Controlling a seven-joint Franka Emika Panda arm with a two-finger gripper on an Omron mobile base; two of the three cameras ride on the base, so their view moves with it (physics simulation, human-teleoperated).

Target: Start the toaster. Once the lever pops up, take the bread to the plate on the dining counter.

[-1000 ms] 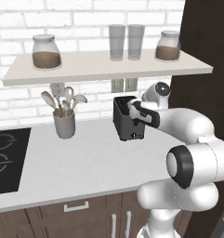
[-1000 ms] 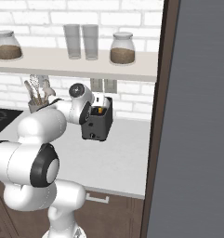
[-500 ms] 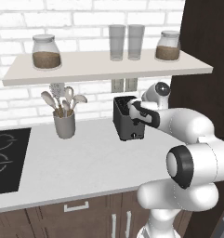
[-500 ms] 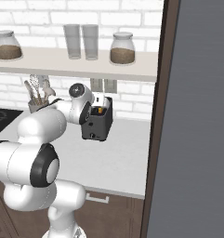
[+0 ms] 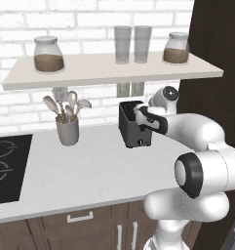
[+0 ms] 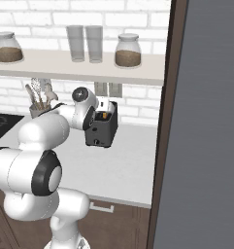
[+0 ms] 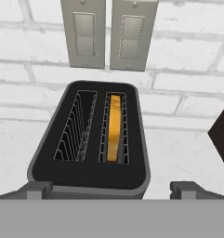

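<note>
Hand view: bread (image 7: pixel 114 128) sits low in right slot of toaster (image 7: pixel 88 174); left slot bare. Gripper (image 7: pixel 111 188) hangs just above toaster's near edge, jaws spread wide, grasping nothing, holding still. Toaster backs against brick wall below twin outlets (image 7: pixel 108 33). Utensil cup (image 5: pixel 68 130) with spoons well left of toaster.

Matt dark toaster (image 7: pixel 88 153) with wire-lined slots stands before a rough white brick wall (image 7: pixel 187 100).

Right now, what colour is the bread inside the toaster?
Golden orange-yellow. The bread stands in one slot of the dark toaster, best seen in the hand view.
</note>
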